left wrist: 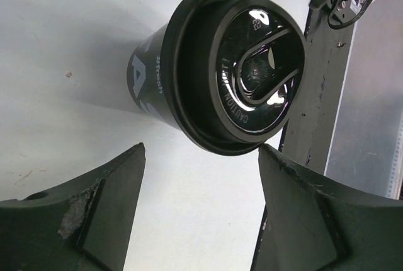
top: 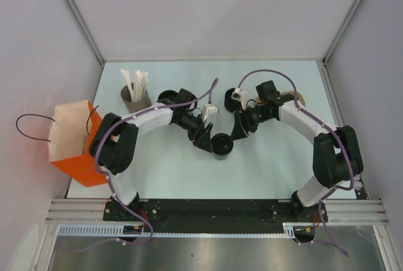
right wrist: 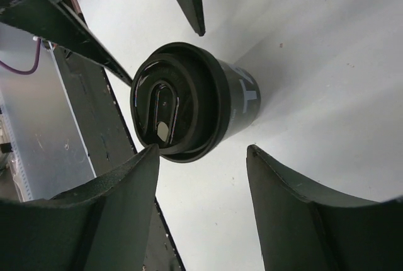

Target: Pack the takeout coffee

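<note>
The takeout coffee [top: 221, 146], a small black cup with a glossy black lid, stands upright mid-table between the two arms. My left gripper [top: 206, 140] sits just to its left and my right gripper [top: 237, 135] just to its right. In the left wrist view the takeout coffee [left wrist: 233, 69] lies beyond the fingertips of the left gripper [left wrist: 201, 149], whose jaws are open with bare table between them. In the right wrist view the takeout coffee [right wrist: 189, 101] sits past the tips of the right gripper [right wrist: 203, 150], also open and holding nothing.
An orange paper bag [top: 72, 142] with black handles stands open at the table's left edge. A grey cup of white straws [top: 135, 94] and a lidless black cup [top: 167, 98] stand at the back left. A brown object [top: 300, 98] lies behind the right arm.
</note>
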